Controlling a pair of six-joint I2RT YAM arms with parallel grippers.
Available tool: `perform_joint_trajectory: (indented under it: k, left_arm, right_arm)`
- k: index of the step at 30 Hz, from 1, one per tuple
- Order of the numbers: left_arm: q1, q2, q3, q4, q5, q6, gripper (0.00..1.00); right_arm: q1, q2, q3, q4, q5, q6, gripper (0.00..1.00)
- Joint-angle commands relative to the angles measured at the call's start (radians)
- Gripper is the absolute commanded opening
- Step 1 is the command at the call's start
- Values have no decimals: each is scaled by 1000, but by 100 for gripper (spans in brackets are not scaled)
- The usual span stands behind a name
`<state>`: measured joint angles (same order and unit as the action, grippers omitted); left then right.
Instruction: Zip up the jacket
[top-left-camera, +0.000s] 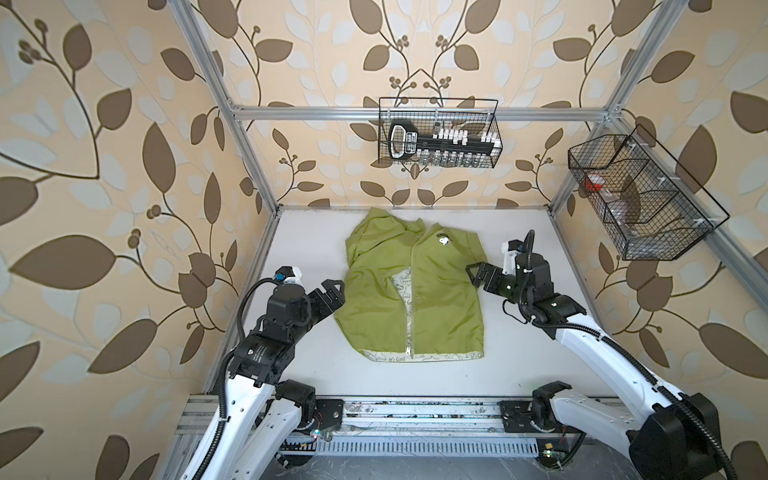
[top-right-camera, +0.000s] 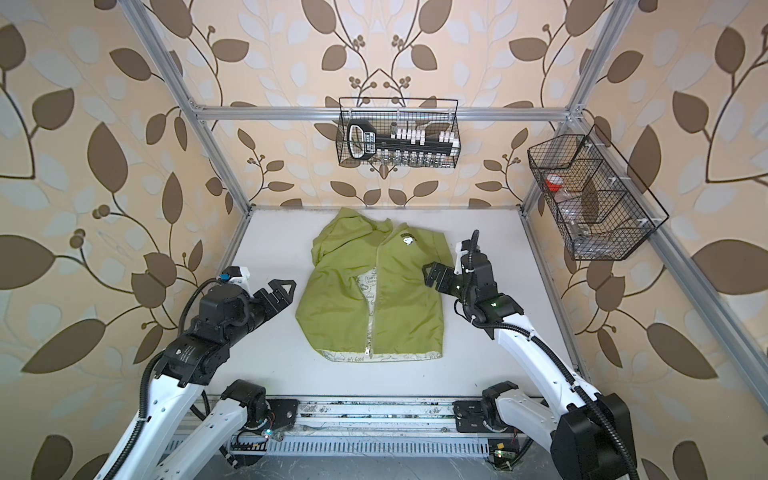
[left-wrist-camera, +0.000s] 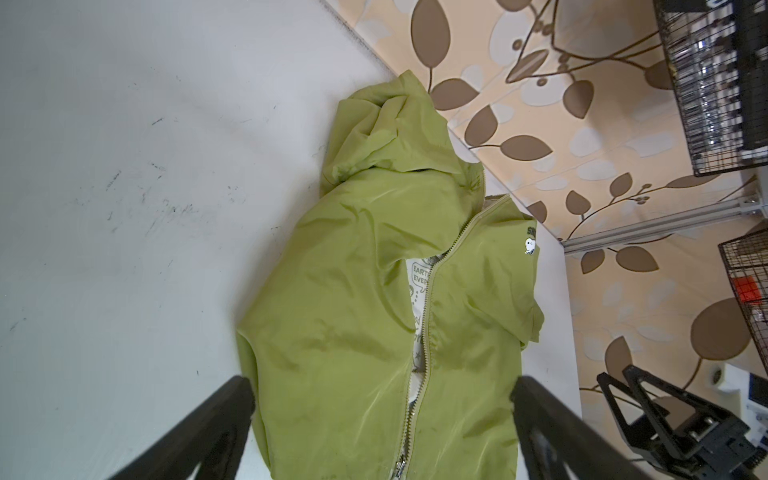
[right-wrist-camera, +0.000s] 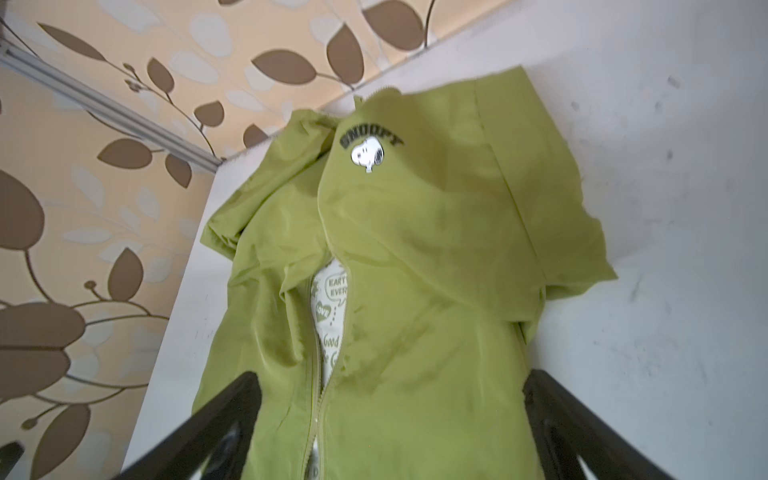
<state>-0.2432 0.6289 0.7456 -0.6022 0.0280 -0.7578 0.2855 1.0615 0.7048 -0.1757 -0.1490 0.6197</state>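
My jaws, left and right, stand wide apart and empty, flanking the jacket (top-left-camera: 436, 299) lying flat on the tabletop (top-left-camera: 519, 365). Its zipper pull (top-left-camera: 409, 354) sits at the hem: I judge nearly all zipping is left.

"SNOOPY" arches in black over the dog's head on the jacket (right-wrist-camera: 436, 249) chest, upper middle of the right wrist view. Its white lining (right-wrist-camera: 330, 320), mid-frame, reads "EART", "EVER", "LOVE" and "Good".
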Motion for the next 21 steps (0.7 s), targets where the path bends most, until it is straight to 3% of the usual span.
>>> perform_joint_trajectory:
  k: [1, 3, 8, 11, 15, 21]
  left_arm:
    - [-7, 31, 4, 94, 93, -9, 99]
    - [-7, 22, -40, 137, 128, -27, 99]
    - [-7, -91, -162, 139, 95, -116, 99]
    - [-7, -165, -283, 186, 145, -247, 99]
    - [-21, -181, -404, 213, 249, -342, 94]
    - [-71, -298, -446, 90, 224, -364, 91]
  right_arm:
    - [2, -54, -48, 29, -113, 24, 97]
    - [-3, -96, -110, 116, -146, 55, 100]
    - [11, -56, -117, 39, -143, 94, 98]
    - [120, -3, -99, 3, -85, 79, 82]
    - [311, 39, -112, 32, 21, 128, 75]
    - [509, 186, -114, 151, 53, 182, 64]
